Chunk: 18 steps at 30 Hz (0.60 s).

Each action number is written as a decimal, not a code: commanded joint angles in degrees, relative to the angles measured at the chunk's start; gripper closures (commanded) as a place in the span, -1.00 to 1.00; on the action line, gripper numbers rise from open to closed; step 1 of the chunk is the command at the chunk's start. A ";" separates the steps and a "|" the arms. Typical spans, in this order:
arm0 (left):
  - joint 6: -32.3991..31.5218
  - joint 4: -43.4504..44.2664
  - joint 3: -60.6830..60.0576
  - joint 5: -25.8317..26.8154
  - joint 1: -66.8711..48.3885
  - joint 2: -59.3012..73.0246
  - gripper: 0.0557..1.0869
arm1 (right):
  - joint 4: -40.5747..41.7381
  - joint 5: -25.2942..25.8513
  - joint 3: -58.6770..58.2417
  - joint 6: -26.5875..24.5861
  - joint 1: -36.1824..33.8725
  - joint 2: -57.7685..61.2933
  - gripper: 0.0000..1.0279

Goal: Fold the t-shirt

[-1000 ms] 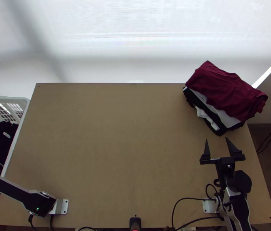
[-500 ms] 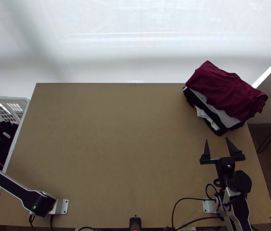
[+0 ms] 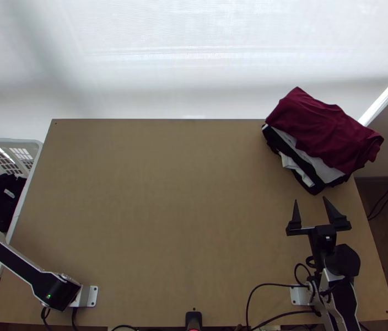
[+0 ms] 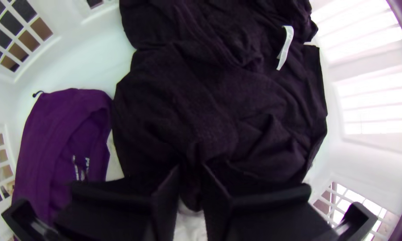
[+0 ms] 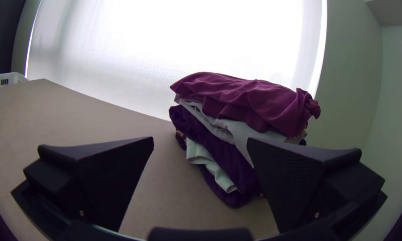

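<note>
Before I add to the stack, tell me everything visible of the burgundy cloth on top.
The burgundy cloth lies folded, softly wrinkled, atop the clothes stack at the table's far right corner. It looks like plain, soft fabric, its right end bunched. It rests on a light grey garment. The right gripper isn't touching it.

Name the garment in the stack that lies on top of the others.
The dark red garment, at the table's far right corner: the black and white garments lie beneath it.
</note>
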 commanded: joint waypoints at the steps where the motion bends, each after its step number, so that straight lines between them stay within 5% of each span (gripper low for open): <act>1: 2.27 1.74 1.77 -0.82 1.04 0.72 0.92 | -0.93 -0.06 -0.42 0.22 -0.32 -0.38 -0.91; 18: 0.07 -3.89 0.63 7.18 -3.00 -38.75 0.92 | -0.93 -0.06 -0.42 0.22 -0.32 -0.38 -0.91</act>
